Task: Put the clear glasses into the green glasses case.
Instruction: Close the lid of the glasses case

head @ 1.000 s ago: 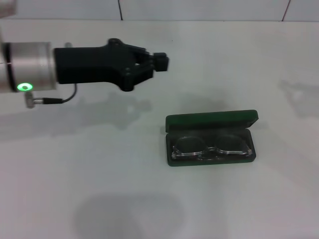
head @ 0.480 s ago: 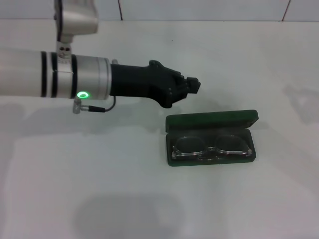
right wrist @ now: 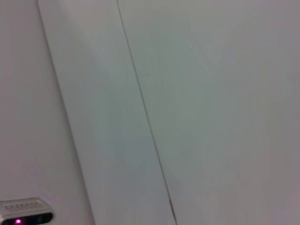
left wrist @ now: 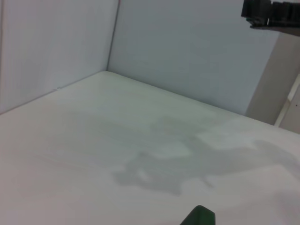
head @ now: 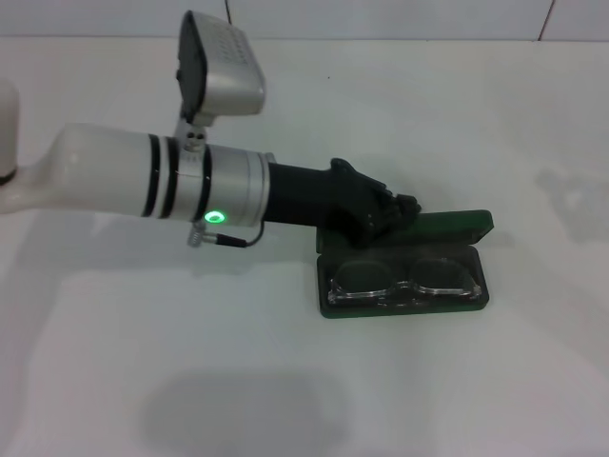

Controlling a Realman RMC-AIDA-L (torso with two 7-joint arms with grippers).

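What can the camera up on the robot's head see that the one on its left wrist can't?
Only the head view shows the clear glasses lying inside the open green glasses case, and the left arm stretched over the white table, its left claw at the case's raised lid.

Only the left wrist view shows the pale walls meeting in a corner behind the table, and the dark right claw at the picture's edge.

Both show the table, and the wrist view catches a small green corner of the case. The right claw appears only in the wrist view.

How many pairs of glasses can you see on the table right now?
1: the clear glasses lie inside the open green glasses case, just in front of the left claw.
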